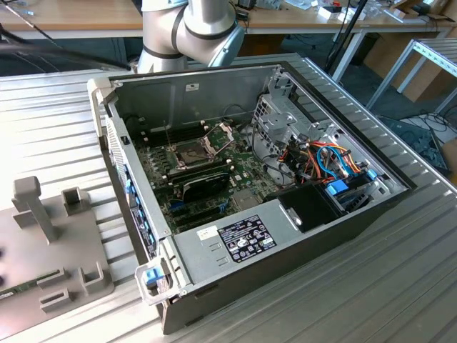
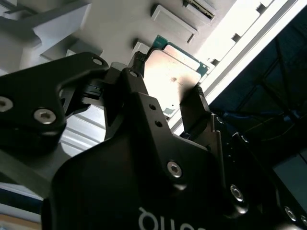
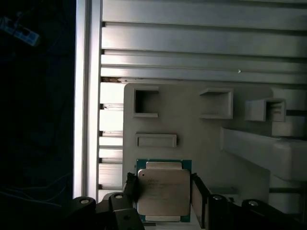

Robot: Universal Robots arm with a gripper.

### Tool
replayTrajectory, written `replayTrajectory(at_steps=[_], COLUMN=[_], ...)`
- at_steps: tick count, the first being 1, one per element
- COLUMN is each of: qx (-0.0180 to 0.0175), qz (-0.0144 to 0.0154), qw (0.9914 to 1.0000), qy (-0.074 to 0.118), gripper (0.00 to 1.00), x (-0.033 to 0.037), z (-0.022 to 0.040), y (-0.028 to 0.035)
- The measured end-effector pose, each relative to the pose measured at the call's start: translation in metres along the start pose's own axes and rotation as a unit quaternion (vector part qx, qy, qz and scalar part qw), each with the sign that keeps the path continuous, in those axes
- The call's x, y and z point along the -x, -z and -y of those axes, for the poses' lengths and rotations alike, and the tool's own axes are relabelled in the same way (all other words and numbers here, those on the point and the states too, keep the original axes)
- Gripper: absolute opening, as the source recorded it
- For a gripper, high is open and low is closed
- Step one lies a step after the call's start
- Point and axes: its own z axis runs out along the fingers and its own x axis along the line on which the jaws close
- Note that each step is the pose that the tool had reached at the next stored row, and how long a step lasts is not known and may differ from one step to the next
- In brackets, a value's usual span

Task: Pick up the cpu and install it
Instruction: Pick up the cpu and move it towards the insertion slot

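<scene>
One cpu (image 3: pixel 163 194) sat pinched by its opposite edges between the jaws of the one gripper (image 2: pixel 168 75), at the grey fixture (image 3: pixel 201 139). We judged that so thin an edge grip could slip or tilt, seating the chip crooked in the one open socket (image 1: pixel 194 151). We counted one computer case (image 1: pixel 214 86).

Ribbed grey metal table (image 1: pixel 400 286) across the whole foreground of the exterior view. Behind it, wooden desks (image 1: pixel 71 16) on pale metal legs (image 1: pixel 350 53) along the back, dark floor (image 1: pixel 57 57) beneath. Aluminium frame (image 1: pixel 428 53) and loose cables (image 1: pixel 421 128) at the exterior view's right. Bright glare on the table slats in both wrist views
</scene>
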Motion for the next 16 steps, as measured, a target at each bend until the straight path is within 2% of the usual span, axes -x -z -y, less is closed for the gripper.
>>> replayTrajectory(at_steps=[7,10,16], qx=[-0.0001,-0.0001,-0.0002], qz=[0.0038,0.0062,0.0094], qw=[0.99999,0.99998,0.99996], qy=[0.000,0.000,0.000], gripper=[0.55,0.55,0.55], x=[0.0005,0.0008,0.0012], z=[0.0000,0.0000,-0.0001], y=[0.0274,0.0423,0.0639])
